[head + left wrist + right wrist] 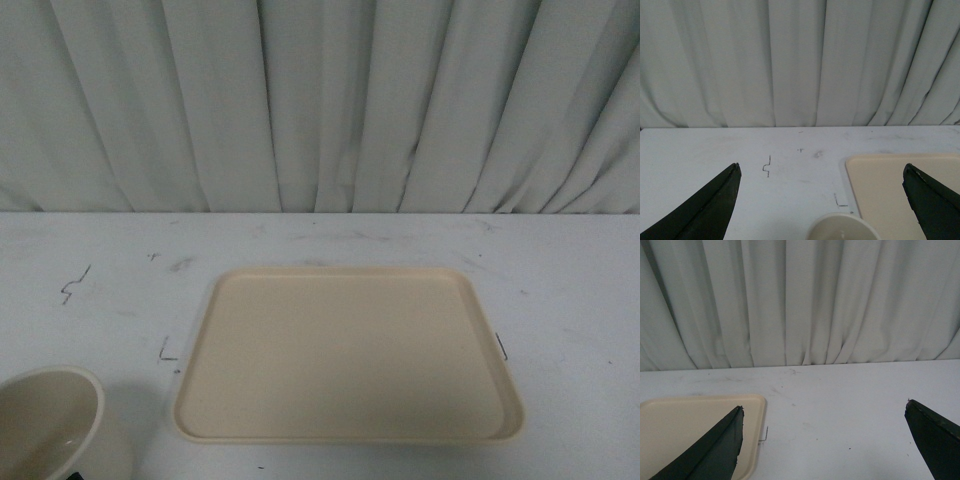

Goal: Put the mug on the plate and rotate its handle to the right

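The beige rectangular plate [348, 352] lies flat on the white table, centre front. The cream-white mug [55, 424] stands on the table at the lower left, cut by the frame edge; its rim, inside and part of its outer wall show, and a dark bit below it may be the handle. In the left wrist view the mug's rim [842, 227] lies between and below my open left gripper [822, 167], with the plate [885, 187] beside it. My right gripper [824, 407] is open and empty over bare table, right of the plate [695, 432]. Neither arm shows in the front view.
A grey-white pleated curtain [320, 100] hangs behind the table's far edge. Small black tape marks [167, 350] sit on the table to the left of the plate, to its right [501, 346] and further left [73, 287].
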### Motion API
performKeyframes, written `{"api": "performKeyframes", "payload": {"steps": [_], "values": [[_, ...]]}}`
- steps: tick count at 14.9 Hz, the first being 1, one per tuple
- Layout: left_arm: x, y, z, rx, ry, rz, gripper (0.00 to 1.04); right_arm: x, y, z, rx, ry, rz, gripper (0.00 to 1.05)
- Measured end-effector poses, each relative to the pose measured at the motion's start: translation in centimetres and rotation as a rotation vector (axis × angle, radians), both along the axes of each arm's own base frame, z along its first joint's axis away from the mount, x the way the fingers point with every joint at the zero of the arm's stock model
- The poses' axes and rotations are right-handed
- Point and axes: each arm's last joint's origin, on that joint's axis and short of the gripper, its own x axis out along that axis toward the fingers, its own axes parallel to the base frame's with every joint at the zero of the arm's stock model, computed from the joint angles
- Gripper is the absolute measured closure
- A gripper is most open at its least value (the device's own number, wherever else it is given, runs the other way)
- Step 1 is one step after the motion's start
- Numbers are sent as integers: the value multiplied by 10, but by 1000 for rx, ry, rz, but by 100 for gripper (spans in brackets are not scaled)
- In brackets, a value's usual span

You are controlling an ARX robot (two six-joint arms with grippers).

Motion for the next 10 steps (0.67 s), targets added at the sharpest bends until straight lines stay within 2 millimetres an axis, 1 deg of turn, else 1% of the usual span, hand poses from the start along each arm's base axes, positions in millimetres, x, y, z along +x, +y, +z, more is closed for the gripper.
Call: {"api": "performKeyframes", "payload": {"steps": [10], "values": [[0,0,0,0,0,0,7,0,0,0,0,0,0,6]]}}
